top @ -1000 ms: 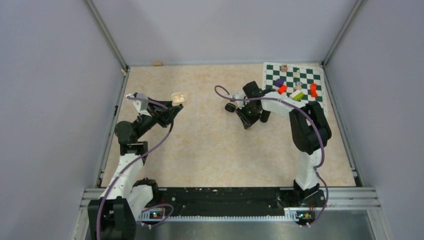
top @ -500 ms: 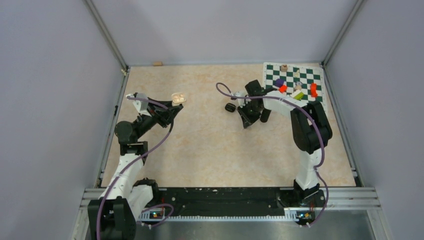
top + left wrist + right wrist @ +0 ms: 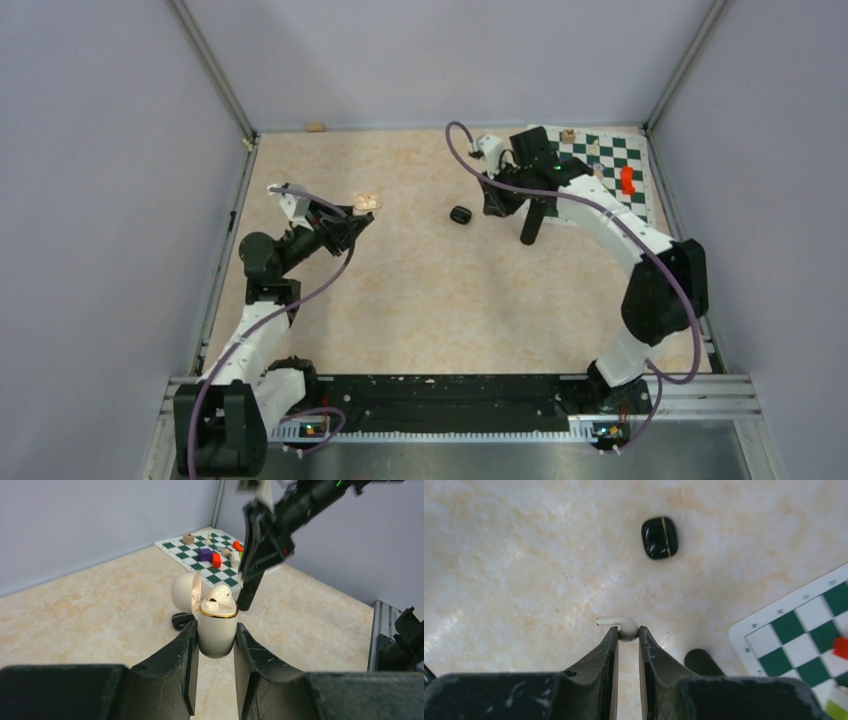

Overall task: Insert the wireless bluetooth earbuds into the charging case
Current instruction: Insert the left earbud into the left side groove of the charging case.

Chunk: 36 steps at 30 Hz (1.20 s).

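Cream charging case [image 3: 216, 636], lid open with one white bud [image 3: 218, 594] inside, is squeezed by the left gripper [image 3: 216, 626]. The right gripper [image 3: 628, 634] pinches another white earbud [image 3: 619, 623] over the table [image 3: 524, 555].

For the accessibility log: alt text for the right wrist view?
Right gripper pinches a white earbud at its fingertips over a beige table. A closed black case lies beyond, and a checkered mat corner shows at right.

Overhead and close wrist views share chessboard [image 3: 628, 150].
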Tool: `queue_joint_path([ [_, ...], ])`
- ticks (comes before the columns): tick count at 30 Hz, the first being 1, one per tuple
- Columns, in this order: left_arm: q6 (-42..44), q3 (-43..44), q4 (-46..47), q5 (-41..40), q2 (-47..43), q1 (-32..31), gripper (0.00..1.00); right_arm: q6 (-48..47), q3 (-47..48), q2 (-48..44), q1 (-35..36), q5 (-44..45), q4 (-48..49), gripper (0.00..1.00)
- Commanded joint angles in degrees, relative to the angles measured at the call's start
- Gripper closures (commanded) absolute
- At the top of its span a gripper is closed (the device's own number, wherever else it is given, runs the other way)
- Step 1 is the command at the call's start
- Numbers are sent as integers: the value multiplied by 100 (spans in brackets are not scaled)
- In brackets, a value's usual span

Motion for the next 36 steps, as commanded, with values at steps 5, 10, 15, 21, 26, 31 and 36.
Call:
queue_joint_path([
  [5, 960, 373, -1059, 180, 373, -651, 100, -119, 552, -1375, 869, 759, 934, 93],
  [10, 1220, 436, -1347, 407, 627, -971, 100, -252, 397, -1704, 1676, 1320, 1553, 93],
  [15, 1240, 534, -1454, 418, 885, -1206, 100, -394, -17, -1948, 2295, 1978, 2249, 93],
  [21, 855, 513, -1009, 478, 1061, -1314, 100, -458, -501, -2035, 2859, 2618, 2758, 93],
  [26, 516, 466, -642, 540, 1093, -1341, 100, -360, -740, -1918, 3061, 2774, 3075, 93],
  [31, 587, 433, -706, 499, 1059, -1356, 100, -359, -698, -1709, 3352, 2947, 3124, 94],
  [36, 695, 424, -829, 455, 1017, -1361, 100, -397, -619, -1494, 3605, 3157, 3124, 93],
])
